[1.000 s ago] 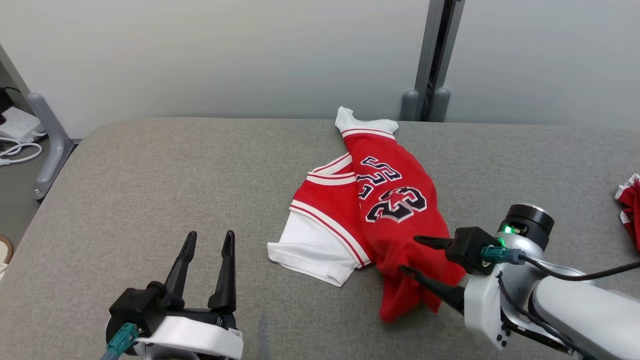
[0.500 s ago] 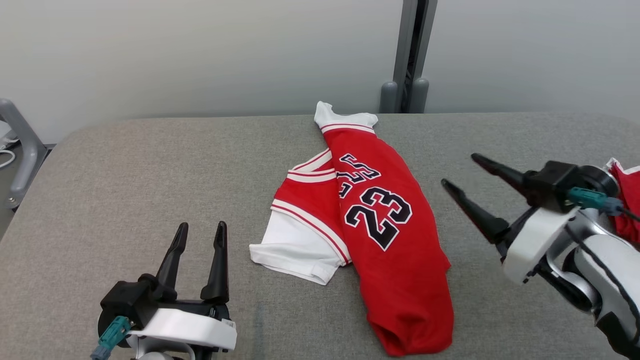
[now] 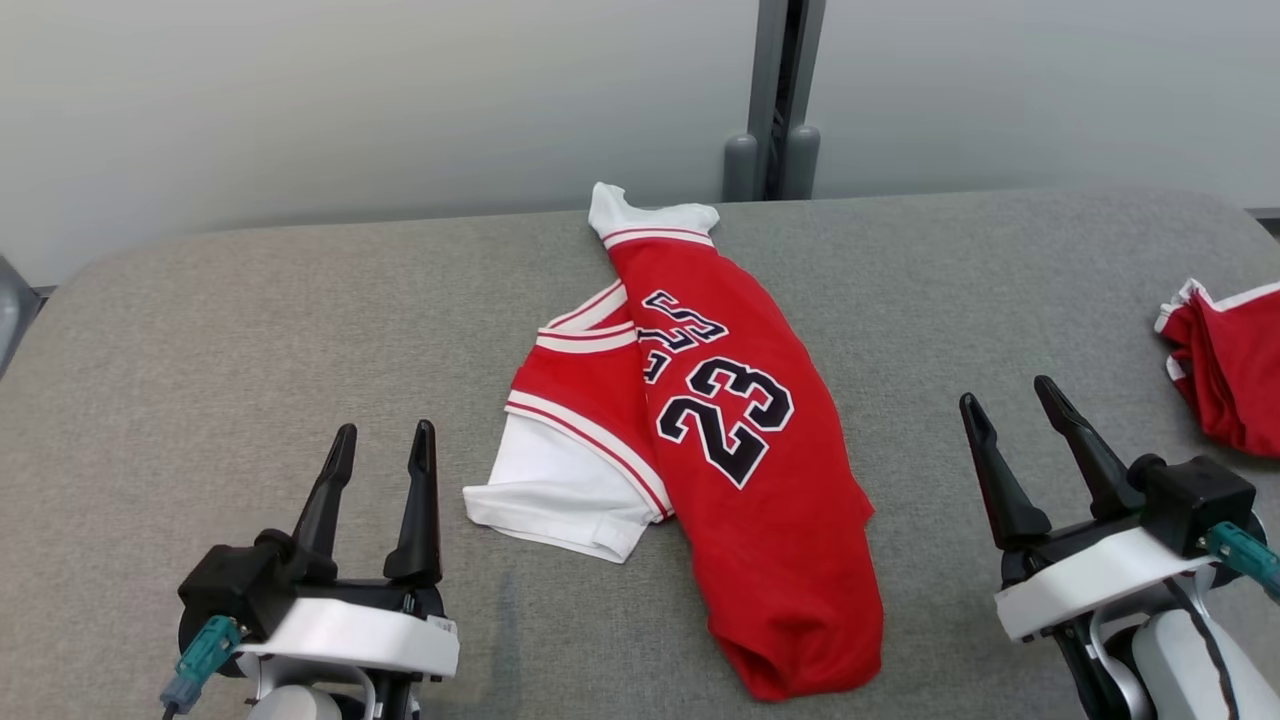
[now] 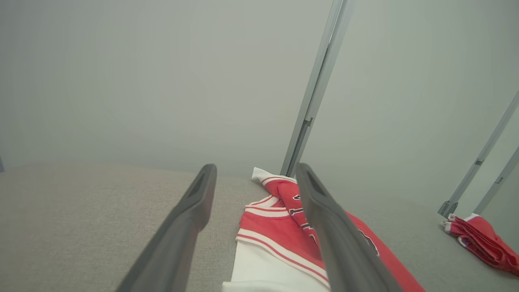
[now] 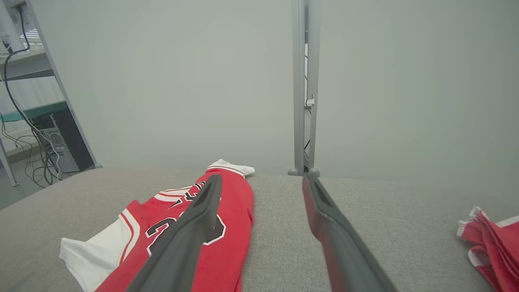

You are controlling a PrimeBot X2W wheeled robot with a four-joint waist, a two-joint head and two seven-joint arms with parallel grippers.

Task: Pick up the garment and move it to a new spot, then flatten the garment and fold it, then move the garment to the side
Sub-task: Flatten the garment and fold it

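My left claw (image 3: 385, 432) and right claw (image 3: 1005, 395) both stand released, the garment (image 3: 740, 470) between them, long axis running away from me; white sleeve (image 3: 550, 495) nearer left, hem (image 3: 800, 655) nearer right.

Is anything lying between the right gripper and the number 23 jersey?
No: in the head view, bare grey table separates the right gripper from the garment.

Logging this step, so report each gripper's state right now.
Left gripper: open, holding nothing, apart from the garment.
Right gripper: open, holding nothing, apart from the garment.
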